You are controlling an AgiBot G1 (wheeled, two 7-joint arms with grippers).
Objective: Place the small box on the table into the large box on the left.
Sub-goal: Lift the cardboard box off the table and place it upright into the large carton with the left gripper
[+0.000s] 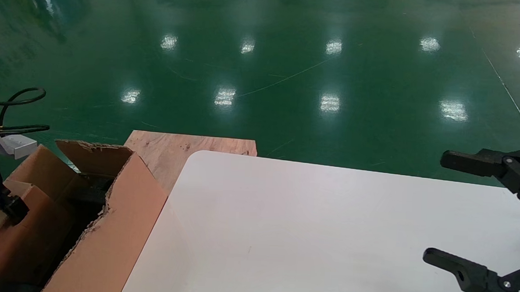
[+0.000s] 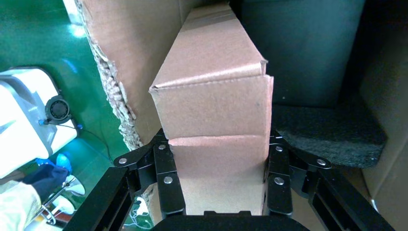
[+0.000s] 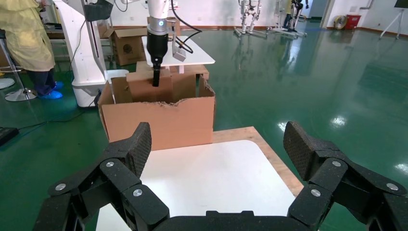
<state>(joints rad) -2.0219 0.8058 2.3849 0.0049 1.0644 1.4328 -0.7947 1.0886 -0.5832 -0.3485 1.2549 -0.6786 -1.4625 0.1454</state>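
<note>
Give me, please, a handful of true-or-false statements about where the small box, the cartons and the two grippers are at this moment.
1. The left gripper is shut on the small box. True.
2. The small box lies on the table. False: it is held over the large box, within its flaps, and nothing sits on the visible tabletop.
3. The right gripper has its jaws open and holds nothing. True.
4. The large box stands to the right of the table. False: it stands at the table's left edge.
5. The large box has ragged, torn edges. True.
</note>
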